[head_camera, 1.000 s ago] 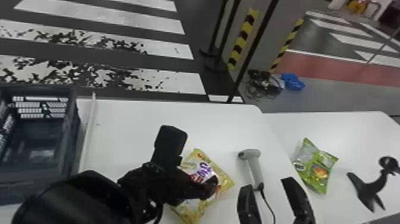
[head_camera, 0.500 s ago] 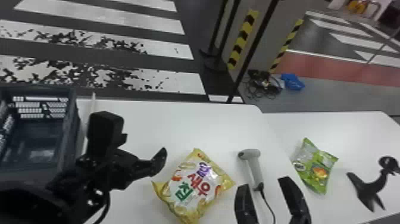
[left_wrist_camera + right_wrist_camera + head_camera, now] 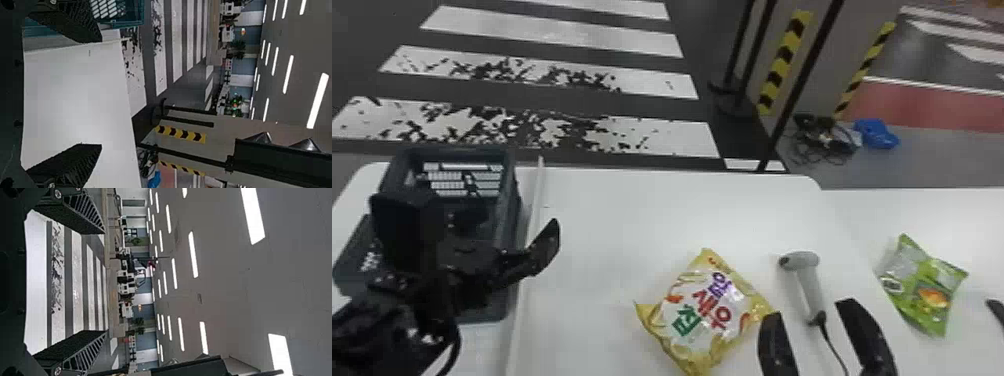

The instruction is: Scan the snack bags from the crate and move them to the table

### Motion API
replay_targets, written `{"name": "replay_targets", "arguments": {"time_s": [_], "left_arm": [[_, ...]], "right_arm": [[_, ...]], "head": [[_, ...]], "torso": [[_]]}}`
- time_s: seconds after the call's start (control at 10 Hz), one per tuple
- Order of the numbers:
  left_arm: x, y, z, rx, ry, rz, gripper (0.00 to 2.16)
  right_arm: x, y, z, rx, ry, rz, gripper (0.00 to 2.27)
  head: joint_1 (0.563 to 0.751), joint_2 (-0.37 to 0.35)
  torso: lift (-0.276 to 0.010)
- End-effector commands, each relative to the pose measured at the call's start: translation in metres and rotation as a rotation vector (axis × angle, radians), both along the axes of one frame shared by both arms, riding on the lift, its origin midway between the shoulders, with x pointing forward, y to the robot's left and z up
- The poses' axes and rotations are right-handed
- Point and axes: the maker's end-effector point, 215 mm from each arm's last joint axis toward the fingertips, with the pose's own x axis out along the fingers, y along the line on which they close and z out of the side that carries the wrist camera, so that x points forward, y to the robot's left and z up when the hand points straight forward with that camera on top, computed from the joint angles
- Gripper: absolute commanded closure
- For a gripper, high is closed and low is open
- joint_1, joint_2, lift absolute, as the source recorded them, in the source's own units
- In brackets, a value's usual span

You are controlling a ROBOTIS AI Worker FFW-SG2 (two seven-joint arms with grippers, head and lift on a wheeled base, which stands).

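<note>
left pincer: black two-finger pincer (image 3: 100,93), swung off the bag toward the crate; fingers wide apart, nothing held
yellow bag: yellow-and-white glossy plastic snack bag (image 3: 704,325), now uncovered, lying flat on the white smooth counter (image 3: 632,210), just left of the right pincer (image 3: 811,307)
view: head has turned a bit left, more crate in sight
meaning: looks like this bag is out; I'd guess a fresh crate pick next, scan status can't tell
crate: dark grey-blue slatted plastic crate (image 3: 508,215), behind and beside left pincer; contents part hidden
right pincer: black, fingers well apart, empty
scanner: pale grey handheld scanner (image 3: 809,285), just beyond right pincer, black cord (image 3: 832,350) running between its fingers as I see it, not gripped
green bag: green shiny plastic snack bag (image 3: 922,290), right of right pincer
yellow bag print: big purple, red, green lettering, face up; left untranscribed
green bag print: small, can't make out
</note>
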Motion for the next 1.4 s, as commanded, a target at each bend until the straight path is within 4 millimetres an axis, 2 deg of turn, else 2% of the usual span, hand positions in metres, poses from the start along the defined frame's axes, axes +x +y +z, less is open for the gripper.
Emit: {"name": "replay_targets", "arguments": {"time_s": [0.0,0.2,0.4,0.6,0.8,0.9,1.1,1.3], "left_arm": [[-0.006,0.026,0.012,0.009,-0.039,0.045,0.04],[-0.019,0.058,0.010,0.031,-0.067,0.103,0.03],[-0.037,0.081,0.009,0.042,-0.080,0.142,0.04],[-0.052,0.092,0.007,0.059,-0.079,0.153,0.04],[-0.064,0.094,0.009,0.062,-0.083,0.156,0.04],[-0.067,0.096,0.008,0.060,-0.088,0.159,0.04],[-0.070,0.098,0.008,0.064,-0.094,0.159,0.04],[-0.071,0.100,0.010,0.061,-0.096,0.152,0.04]], "right_arm": [[0.000,0.002,-0.002,0.004,0.003,0.002,0.09],[0.001,0.001,-0.005,-0.002,0.008,0.005,0.09],[0.005,0.012,-0.013,-0.047,0.029,0.032,0.07],[0.018,0.028,-0.045,-0.107,0.161,0.078,0.07],[0.023,0.053,-0.083,-0.149,0.329,0.151,0.08],[0.019,0.071,-0.086,-0.170,0.349,0.189,0.08],[0.010,0.112,-0.106,-0.276,0.440,0.260,0.08],[0.011,0.136,-0.130,-0.381,0.551,0.265,0.08]], "head": [[0.695,-0.159],[0.695,-0.113],[0.695,-0.062],[0.695,-0.023],[0.695,0.029],[0.695,0.057],[0.695,0.103],[0.695,0.176]], "torso": [[-0.095],[-0.095],[-0.095],[-0.095],[-0.095],[-0.095],[-0.095],[-0.095]]}}
